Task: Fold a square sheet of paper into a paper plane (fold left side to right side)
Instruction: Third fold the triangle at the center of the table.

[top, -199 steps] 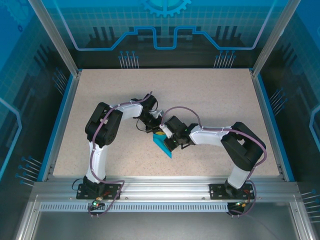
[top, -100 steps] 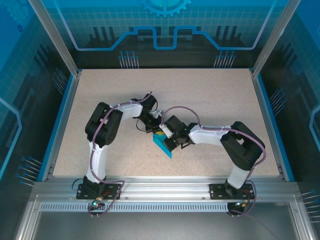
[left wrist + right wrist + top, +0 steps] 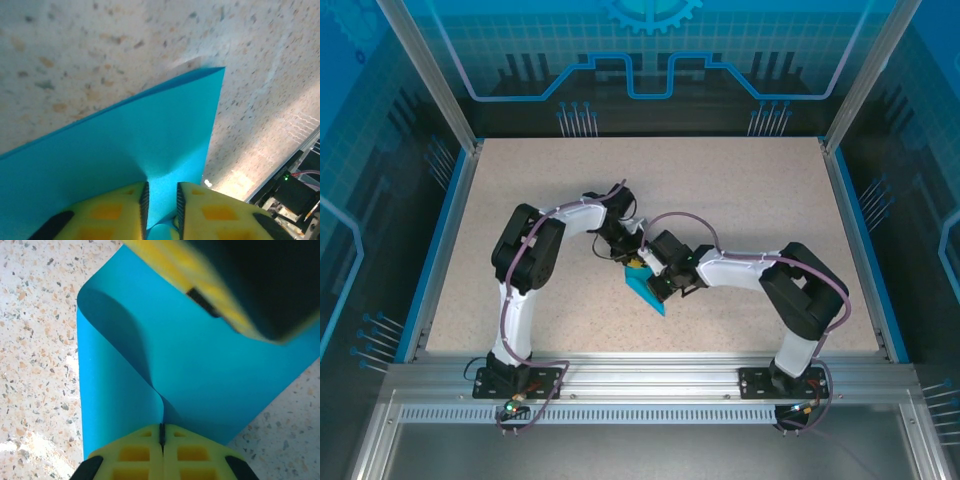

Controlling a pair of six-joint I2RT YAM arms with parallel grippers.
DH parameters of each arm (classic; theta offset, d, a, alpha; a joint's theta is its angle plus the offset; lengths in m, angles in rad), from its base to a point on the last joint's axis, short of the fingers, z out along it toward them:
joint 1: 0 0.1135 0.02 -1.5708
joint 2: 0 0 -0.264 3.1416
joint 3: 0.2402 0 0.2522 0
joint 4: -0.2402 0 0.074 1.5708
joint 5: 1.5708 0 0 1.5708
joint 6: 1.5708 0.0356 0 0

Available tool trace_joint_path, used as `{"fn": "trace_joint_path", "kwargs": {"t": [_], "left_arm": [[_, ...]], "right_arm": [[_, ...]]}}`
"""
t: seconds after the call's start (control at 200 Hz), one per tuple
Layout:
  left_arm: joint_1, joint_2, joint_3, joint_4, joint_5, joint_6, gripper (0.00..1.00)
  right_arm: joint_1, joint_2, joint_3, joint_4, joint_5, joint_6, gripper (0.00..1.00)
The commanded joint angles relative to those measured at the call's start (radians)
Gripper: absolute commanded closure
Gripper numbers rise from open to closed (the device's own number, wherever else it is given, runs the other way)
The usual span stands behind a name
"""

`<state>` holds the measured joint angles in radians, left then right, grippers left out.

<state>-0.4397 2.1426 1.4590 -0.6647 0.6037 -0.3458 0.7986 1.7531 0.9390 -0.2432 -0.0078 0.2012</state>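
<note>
Risks losing the square sheet of paper (image 3: 200, 365) — pinched tight along a raised ridge between the closed tips of the right gripper (image 3: 161, 432), curling away just ahead, yet merely straddled by the slightly parted jaws of the left gripper (image 3: 161, 192) opposite — to a crease-skewing spring-back.

Seen from above, the left gripper (image 3: 631, 262) and right gripper (image 3: 653, 283) cover most of the blue paper (image 3: 650, 298), its folds too small to read; up close, the paper runs off the picture edges, and the blurred left gripper hides its far corner.
</note>
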Motion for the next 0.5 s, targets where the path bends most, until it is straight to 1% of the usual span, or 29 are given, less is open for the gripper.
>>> {"fn": "trace_joint_path", "kwargs": {"t": [0.0, 0.085, 0.2, 0.415, 0.495], "left_arm": [[0.012, 0.013, 0.081, -0.074, -0.038, 0.041, 0.67], [0.034, 0.013, 0.123, -0.102, -0.038, 0.054, 0.63], [0.081, -0.024, 0.118, -0.11, -0.054, 0.057, 0.62], [0.191, -0.184, -0.055, -0.04, -0.057, 0.055, 0.62], [0.219, -0.248, -0.126, -0.02, -0.052, 0.05, 0.68]], "right_arm": [[0.022, 0.058, -0.009, -0.071, -0.02, -0.019, 1.0], [0.025, 0.063, -0.007, -0.072, -0.026, -0.023, 1.0], [0.026, 0.066, -0.004, -0.077, -0.027, -0.022, 1.0], [0.027, 0.062, -0.003, -0.077, -0.032, -0.026, 1.0], [0.026, 0.065, 0.0, -0.078, -0.033, -0.028, 1.0]]}}
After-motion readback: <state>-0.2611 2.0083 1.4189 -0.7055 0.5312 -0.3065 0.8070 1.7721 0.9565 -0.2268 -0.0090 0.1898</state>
